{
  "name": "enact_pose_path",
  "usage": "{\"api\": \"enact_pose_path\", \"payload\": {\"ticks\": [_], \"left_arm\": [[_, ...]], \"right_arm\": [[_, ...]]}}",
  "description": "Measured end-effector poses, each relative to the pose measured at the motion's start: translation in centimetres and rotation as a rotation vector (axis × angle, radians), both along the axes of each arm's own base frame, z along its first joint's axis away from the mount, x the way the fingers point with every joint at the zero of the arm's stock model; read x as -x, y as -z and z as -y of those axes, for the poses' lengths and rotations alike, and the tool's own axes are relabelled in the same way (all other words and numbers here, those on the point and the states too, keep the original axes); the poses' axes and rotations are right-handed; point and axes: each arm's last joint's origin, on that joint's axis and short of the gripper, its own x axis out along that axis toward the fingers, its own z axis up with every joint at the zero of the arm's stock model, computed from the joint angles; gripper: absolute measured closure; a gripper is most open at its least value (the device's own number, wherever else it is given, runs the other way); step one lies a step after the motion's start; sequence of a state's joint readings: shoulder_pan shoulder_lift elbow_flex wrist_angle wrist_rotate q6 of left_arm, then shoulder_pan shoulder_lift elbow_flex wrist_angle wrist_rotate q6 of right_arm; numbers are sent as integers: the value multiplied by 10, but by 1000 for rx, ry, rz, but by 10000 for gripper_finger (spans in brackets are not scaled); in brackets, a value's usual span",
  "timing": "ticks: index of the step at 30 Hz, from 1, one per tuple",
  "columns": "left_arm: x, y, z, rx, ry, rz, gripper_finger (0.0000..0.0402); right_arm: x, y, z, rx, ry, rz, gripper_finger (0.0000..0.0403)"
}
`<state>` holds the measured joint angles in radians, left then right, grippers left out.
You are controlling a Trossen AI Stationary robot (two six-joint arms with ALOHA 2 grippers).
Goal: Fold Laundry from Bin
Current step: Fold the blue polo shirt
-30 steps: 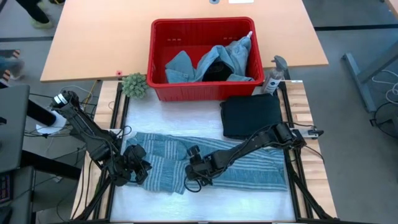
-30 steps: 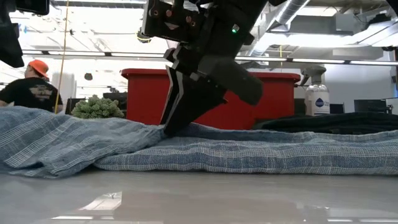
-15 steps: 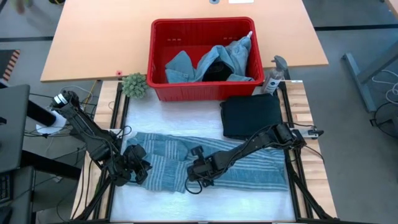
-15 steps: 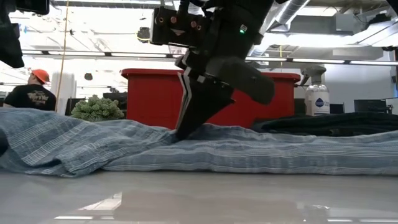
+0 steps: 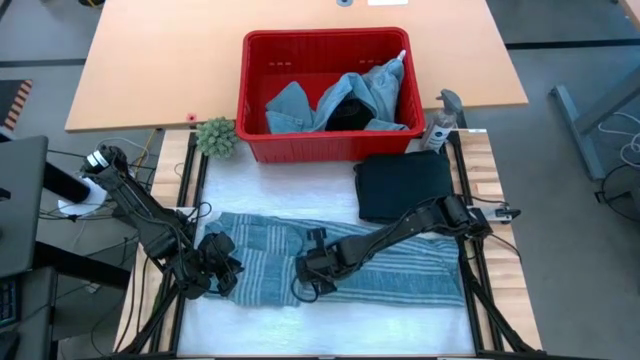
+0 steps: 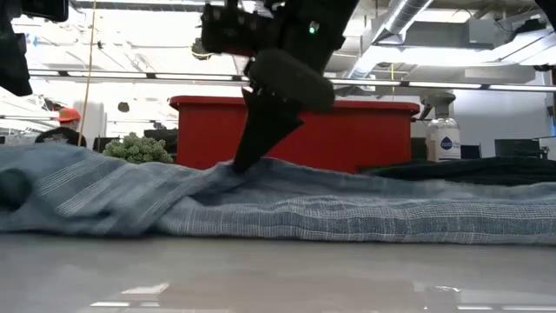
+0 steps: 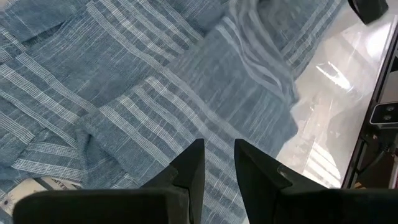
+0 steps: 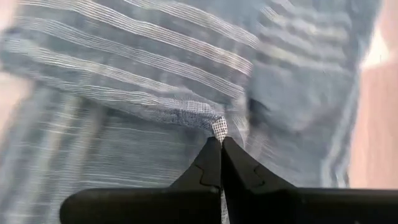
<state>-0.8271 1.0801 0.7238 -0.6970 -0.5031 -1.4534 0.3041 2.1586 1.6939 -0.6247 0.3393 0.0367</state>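
While the striped cloth [image 5: 340, 265] lies spread across the near half of the white mat [image 5: 320, 190], we see the right gripper [image 5: 304, 272] pinched shut on a raised fold near its middle, w/ the left gripper [image 5: 222, 272] at the cloth's 9 o'clock end, fingers [image 7: 193, 163] a narrow gap apart over the fabric; can't tell if it holds any. At 12 o'clock sits the red bin [image 5: 325, 92] w/ denim [image 5: 370, 95] & dark pieces inside, a folded black garment [image 5: 404, 184] at 1 o'clock beside the cloth, plant [image 5: 216, 136] at 10 o'clock.
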Motion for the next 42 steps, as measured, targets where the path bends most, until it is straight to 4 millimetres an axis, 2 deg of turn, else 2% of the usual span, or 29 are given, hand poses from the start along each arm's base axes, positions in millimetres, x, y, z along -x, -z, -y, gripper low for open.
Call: {"api": "enact_pose_path", "payload": {"ticks": [6,11,16,20,24,36,42], "left_arm": [[0,0,0,9,-12,-4,326],[1,0,1,19,-6,-11,326],[8,7,7,75,69,-89,326],[12,3,17,105,108,-24,326],[13,3,24,83,17,96,326],[4,60,39,-101,-12,-55,326],[-2,86,38,-184,-66,-165,326]], "right_arm": [[1,2,15,-29,84,-44,363],[0,3,17,-90,73,-59,355],[0,3,16,-110,82,-60,354],[0,3,16,-115,82,-62,353],[-1,3,18,-131,93,-60,353],[-2,3,23,-163,105,-70,352],[-1,3,23,-162,105,-72,352]]}}
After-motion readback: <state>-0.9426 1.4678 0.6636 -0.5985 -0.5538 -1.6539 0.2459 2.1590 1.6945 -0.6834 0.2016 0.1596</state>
